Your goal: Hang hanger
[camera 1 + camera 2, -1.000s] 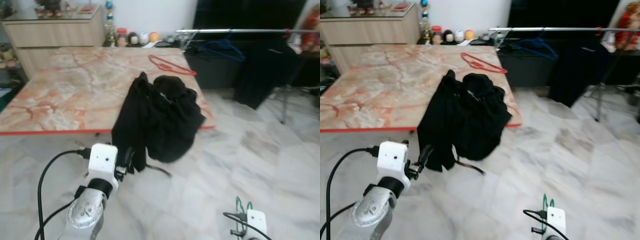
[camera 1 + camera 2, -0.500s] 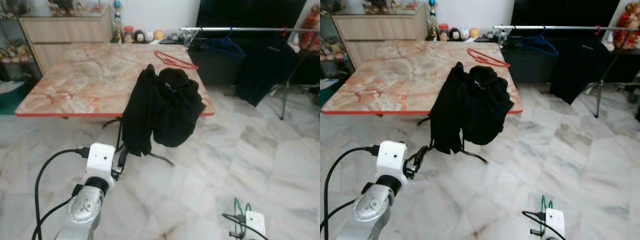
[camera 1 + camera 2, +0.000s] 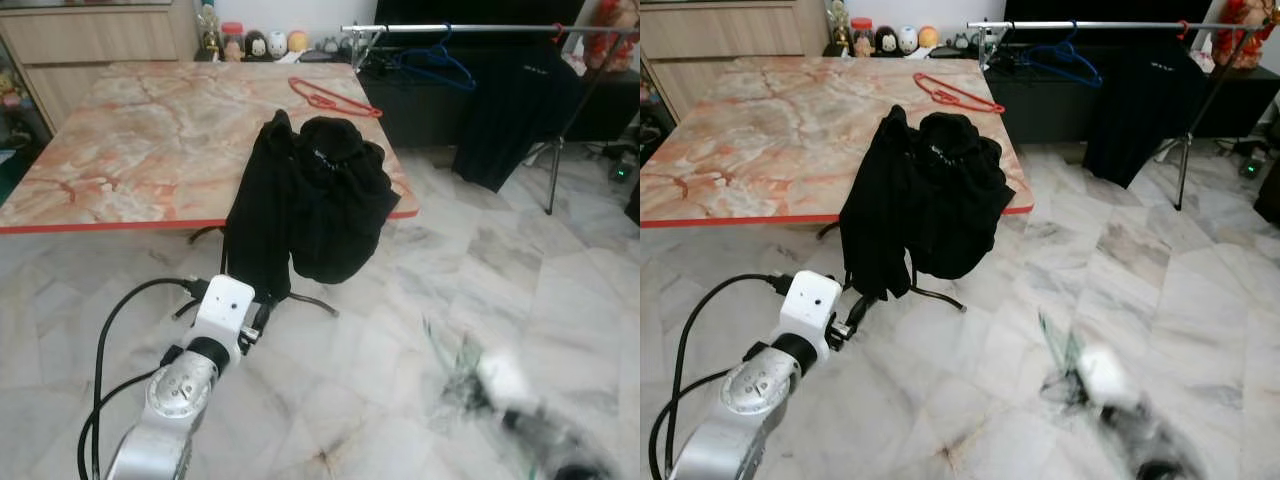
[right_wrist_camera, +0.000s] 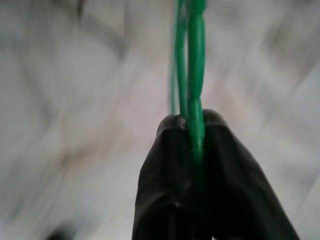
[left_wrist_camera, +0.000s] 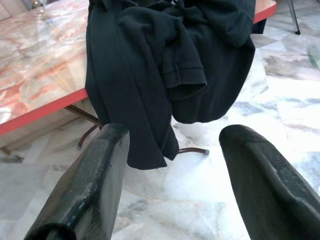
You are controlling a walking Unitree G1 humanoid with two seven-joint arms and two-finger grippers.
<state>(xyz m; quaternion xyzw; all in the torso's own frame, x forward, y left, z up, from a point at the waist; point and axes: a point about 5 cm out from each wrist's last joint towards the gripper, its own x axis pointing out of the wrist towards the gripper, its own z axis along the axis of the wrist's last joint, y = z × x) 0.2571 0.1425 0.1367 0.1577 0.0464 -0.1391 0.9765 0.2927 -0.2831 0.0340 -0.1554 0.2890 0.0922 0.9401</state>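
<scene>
My right gripper (image 4: 192, 125) is shut on a thin green hanger (image 4: 193, 70), pinched between both fingertips. In the eye views that arm is a blur low on the right, the right gripper (image 3: 1092, 375) carrying the green hanger (image 3: 1055, 345) above the floor. The metal clothes rail (image 3: 450, 28) stands far off at the back right, with a blue hanger (image 3: 440, 68) and a black shirt (image 3: 510, 100) on it. My left gripper (image 5: 175, 132) is open and holds nothing, low at the left, pointing at the black clothes (image 3: 310, 190).
A marble-topped table (image 3: 130, 140) with a red edge stands ahead on the left; the black clothes droop over its near right corner and a red hanger (image 3: 325, 100) lies at its far end. Marble floor (image 3: 500, 260) stretches between me and the rail.
My right arm has swung up and forward with the green hanger and now shows blurred. The camera has shifted a little; the left arm has moved and turned a little.
</scene>
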